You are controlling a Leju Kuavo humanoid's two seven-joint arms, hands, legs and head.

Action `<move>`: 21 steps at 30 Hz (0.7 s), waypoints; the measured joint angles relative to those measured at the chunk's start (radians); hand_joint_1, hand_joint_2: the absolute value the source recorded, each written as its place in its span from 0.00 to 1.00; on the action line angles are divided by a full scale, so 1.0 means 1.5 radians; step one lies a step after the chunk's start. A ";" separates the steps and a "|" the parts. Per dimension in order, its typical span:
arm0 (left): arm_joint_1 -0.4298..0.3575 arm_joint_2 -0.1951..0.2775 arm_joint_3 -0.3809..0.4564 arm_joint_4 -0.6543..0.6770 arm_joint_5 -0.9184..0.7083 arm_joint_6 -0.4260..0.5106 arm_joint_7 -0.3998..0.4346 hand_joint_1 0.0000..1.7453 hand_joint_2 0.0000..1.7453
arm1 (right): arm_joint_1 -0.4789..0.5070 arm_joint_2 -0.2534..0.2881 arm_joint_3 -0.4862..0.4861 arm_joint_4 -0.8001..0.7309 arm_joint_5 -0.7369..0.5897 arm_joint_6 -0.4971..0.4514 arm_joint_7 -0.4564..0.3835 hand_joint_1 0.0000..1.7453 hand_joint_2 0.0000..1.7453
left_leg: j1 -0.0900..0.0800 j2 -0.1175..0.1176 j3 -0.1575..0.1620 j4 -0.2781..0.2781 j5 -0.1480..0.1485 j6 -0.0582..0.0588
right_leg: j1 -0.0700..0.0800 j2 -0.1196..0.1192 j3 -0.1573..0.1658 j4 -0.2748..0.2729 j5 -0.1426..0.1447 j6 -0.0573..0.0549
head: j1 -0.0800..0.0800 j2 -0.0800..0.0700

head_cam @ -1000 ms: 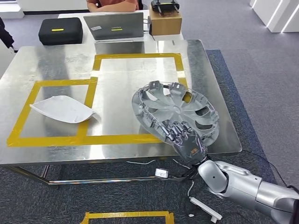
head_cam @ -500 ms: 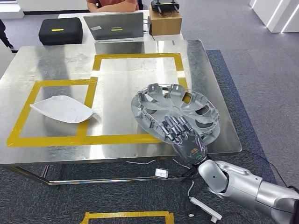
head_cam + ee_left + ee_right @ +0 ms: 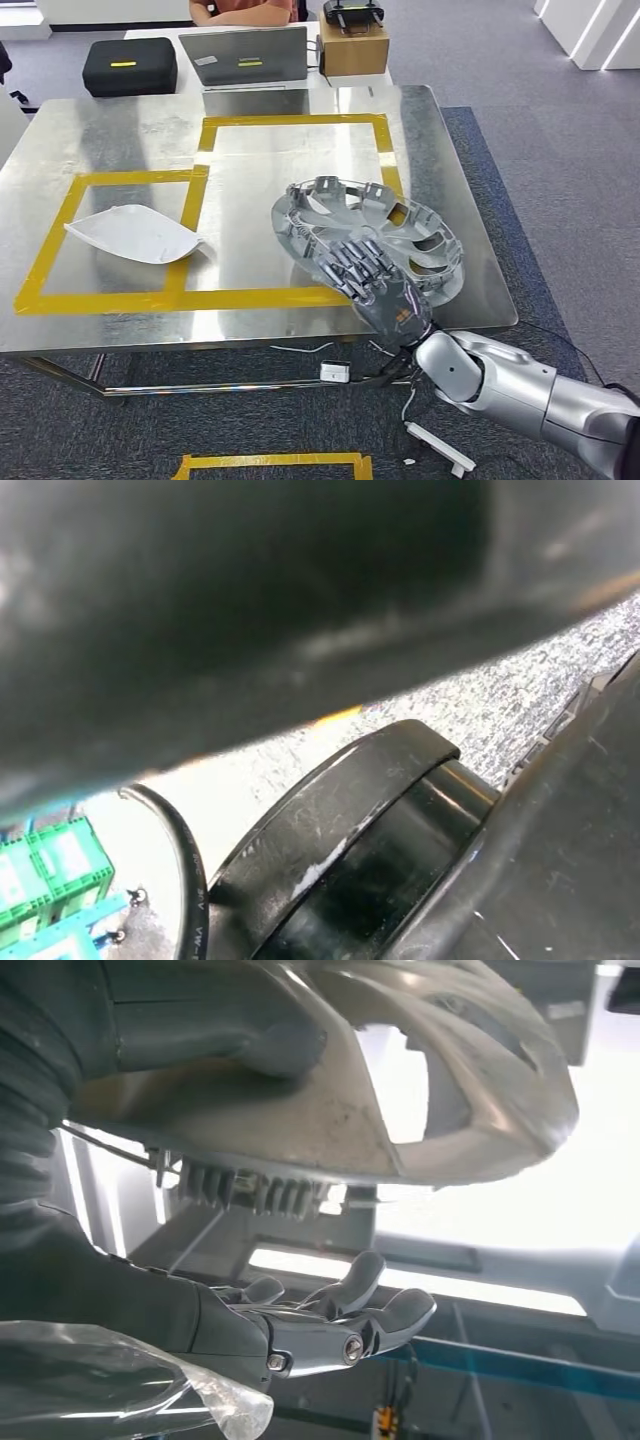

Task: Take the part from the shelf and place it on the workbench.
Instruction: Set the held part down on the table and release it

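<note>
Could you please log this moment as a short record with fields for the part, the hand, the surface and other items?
part: silver hubcap, inner side up, tilted over the table's right front
robot hand: right robot hand grips the hubcap's near rim
surface: steel table with yellow tape rectangles
other items: white sheet in left rectangle; laptop, black case behind
</note>
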 joint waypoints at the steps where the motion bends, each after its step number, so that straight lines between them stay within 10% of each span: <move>1: 0.000 0.000 -0.001 0.000 -0.002 -0.001 0.001 0.00 0.00 | -0.001 0.003 -0.002 -0.005 0.000 0.000 -0.012 0.00 1.00 | 0.000 0.000 0.000 0.000 0.000 0.000 | 0.000 0.000 0.000 0.000 0.000 0.000 | 0.000 0.000; 21: -0.009 -0.001 -0.011 0.000 -0.024 -0.014 0.020 0.00 0.00 | 0.023 0.100 -0.122 -0.061 0.000 0.000 -0.226 0.00 1.00 | 0.000 0.000 0.000 0.000 0.000 0.000 | 0.000 0.000 0.000 0.000 0.000 0.000 | 0.000 0.000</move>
